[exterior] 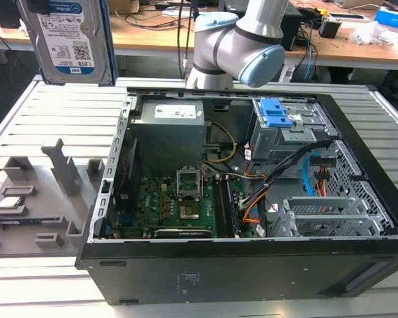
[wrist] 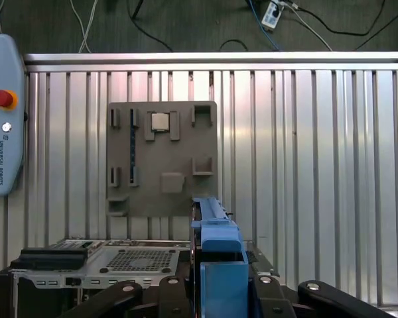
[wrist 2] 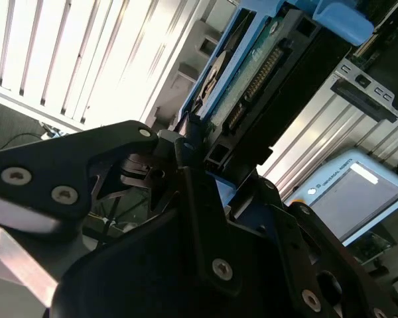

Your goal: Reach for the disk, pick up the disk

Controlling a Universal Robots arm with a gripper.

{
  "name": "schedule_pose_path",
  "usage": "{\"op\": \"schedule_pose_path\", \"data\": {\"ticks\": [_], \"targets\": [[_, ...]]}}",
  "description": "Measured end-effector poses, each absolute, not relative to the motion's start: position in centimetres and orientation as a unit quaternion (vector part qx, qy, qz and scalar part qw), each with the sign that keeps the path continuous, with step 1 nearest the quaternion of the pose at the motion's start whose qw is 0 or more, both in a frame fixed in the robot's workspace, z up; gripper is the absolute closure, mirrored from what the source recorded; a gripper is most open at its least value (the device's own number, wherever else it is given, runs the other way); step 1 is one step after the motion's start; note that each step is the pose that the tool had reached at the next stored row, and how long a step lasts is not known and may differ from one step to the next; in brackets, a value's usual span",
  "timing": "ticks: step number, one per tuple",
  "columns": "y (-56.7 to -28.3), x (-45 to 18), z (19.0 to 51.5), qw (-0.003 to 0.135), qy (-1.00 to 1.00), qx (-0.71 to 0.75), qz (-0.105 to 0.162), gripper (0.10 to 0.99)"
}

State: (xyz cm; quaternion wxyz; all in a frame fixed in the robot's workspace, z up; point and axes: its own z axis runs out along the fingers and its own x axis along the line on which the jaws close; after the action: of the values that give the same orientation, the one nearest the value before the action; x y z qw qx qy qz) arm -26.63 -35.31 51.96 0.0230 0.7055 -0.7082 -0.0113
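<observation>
Hand [wrist 2: 186, 149] clamped on the disk [wrist 2: 265, 66], arm [exterior: 242, 46] folded

The black gripper [wrist 2: 200, 147] is clamped on the disk [wrist 2: 268, 63], which stands edge-on with its row of connector pins showing and a blue rail [wrist 2: 341, 18] along its far end. Behind it lie the ribbed metal table [wrist 2: 86, 59] and a grey pendant [wrist 2: 355, 192] with a pale screen.

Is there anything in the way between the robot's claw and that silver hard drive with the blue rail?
Nothing visible: the gripper is shut on the flat silver-grey hard drive, holding it above the slatted metal table.
</observation>
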Motion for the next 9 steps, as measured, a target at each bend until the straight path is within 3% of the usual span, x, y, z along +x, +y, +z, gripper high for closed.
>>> {"op": "schedule_pose_path", "data": {"ticks": [9], "targets": [[-35.3, -23.4, 52.0, 0.023, -0.708, 0.706, -0.011, 0.722]]}}
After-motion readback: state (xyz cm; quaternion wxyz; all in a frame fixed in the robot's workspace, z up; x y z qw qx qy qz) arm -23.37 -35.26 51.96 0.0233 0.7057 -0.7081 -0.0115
